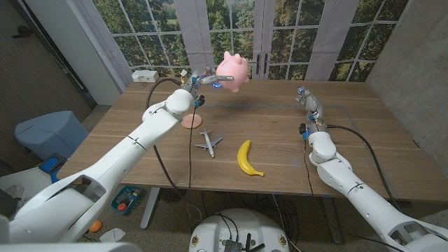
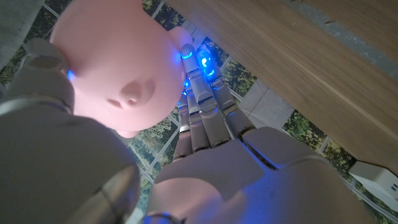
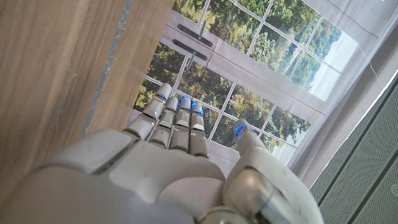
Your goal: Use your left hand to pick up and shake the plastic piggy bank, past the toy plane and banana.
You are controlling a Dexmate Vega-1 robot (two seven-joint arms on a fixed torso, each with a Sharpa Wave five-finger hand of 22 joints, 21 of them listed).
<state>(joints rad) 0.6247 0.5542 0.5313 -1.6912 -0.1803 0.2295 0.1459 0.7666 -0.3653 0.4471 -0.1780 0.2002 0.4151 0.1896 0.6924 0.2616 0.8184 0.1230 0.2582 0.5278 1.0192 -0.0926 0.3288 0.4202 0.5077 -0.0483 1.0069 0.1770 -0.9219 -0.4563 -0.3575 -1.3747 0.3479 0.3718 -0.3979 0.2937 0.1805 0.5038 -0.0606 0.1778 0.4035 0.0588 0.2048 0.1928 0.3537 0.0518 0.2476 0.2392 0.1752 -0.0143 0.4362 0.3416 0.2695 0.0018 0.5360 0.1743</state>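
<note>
My left hand (image 1: 203,80) holds the pink plastic piggy bank (image 1: 232,71) up in the air above the table's far edge. In the left wrist view the piggy bank (image 2: 118,68) presses against the fingers (image 2: 202,106) of that hand (image 2: 217,168). On the table nearer me lie a small white toy plane (image 1: 208,142) and a yellow banana (image 1: 246,158), side by side. My right hand (image 1: 309,105) stands at the right side of the table with nothing in it, its fingers (image 3: 174,118) straight and close together in the right wrist view.
A small pink disc (image 1: 190,122) lies on the wooden table (image 1: 350,126) below my left forearm. A white box (image 1: 145,75) sits at the table's far left corner. Windows run behind the table; a blue bin (image 1: 49,133) stands on the floor at left.
</note>
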